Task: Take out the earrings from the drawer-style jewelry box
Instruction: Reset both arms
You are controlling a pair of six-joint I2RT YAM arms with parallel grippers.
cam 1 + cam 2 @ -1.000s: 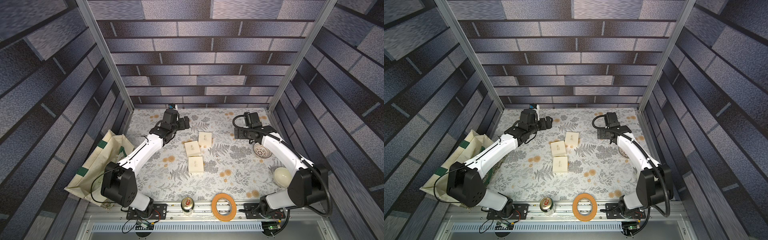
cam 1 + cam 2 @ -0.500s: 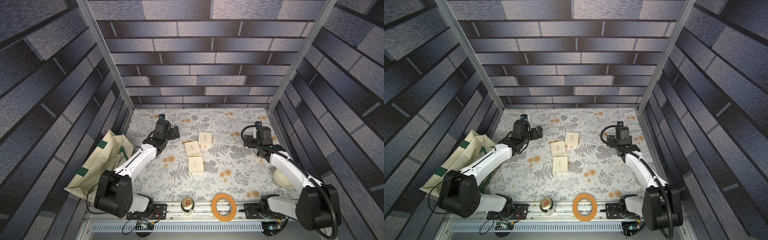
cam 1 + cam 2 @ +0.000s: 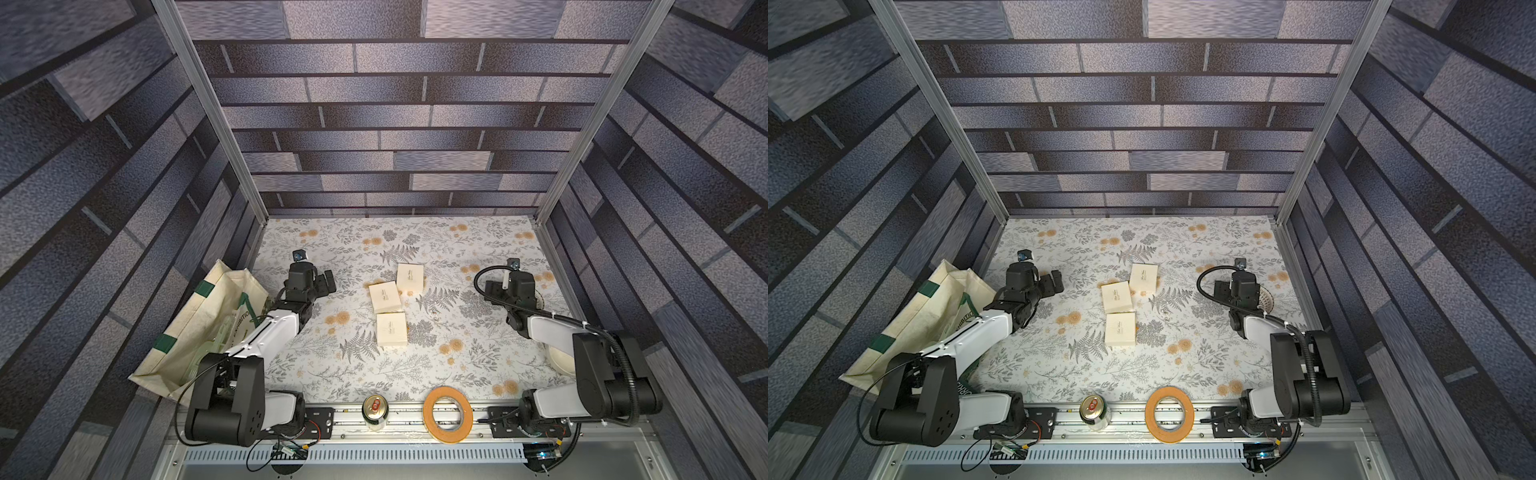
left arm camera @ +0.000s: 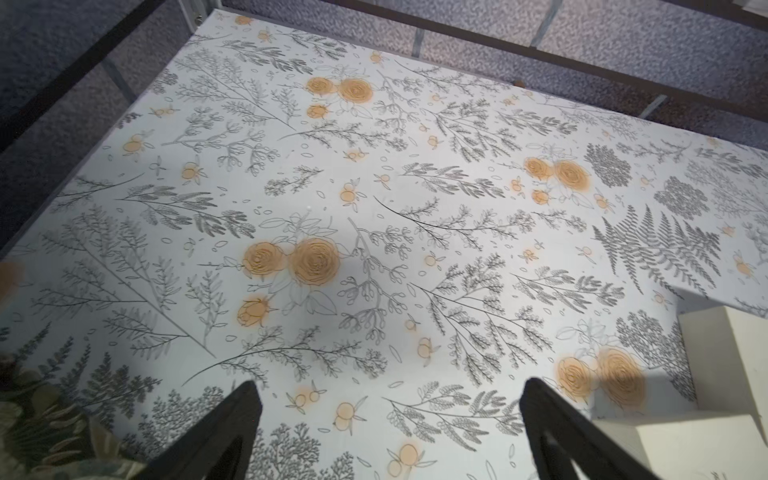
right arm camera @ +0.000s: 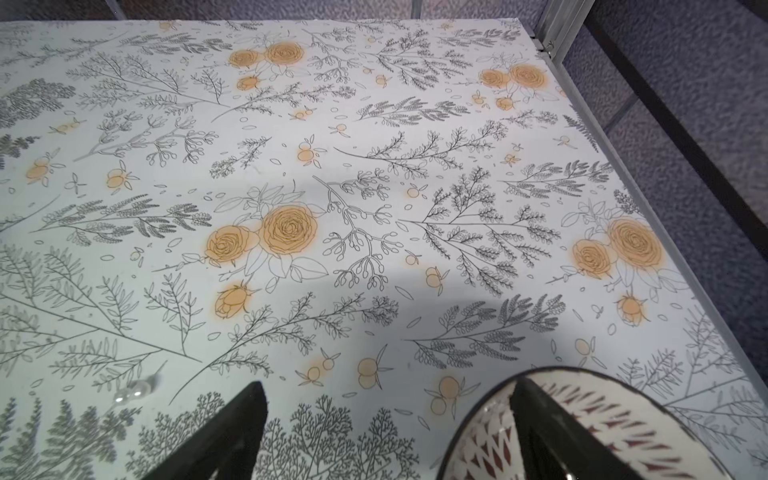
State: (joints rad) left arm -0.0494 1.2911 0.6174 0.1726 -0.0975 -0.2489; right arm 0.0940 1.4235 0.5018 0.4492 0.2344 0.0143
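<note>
While the black left gripper and right gripper hang wide and empty, apart from three flat cream boxes, a small pearly earring lies on floral cloth near the right one (twin unseen), so removal seems nearly done; next, locate that twin.

Cream boxes on grey-fern, orange-flowered tablecloth.

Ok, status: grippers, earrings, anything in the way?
Left gripper, right gripper open, empty. One earring lies on the cloth, outside the cream boxes; second not made out. Patterned bowl under right gripper's finger; nothing else close.
</note>
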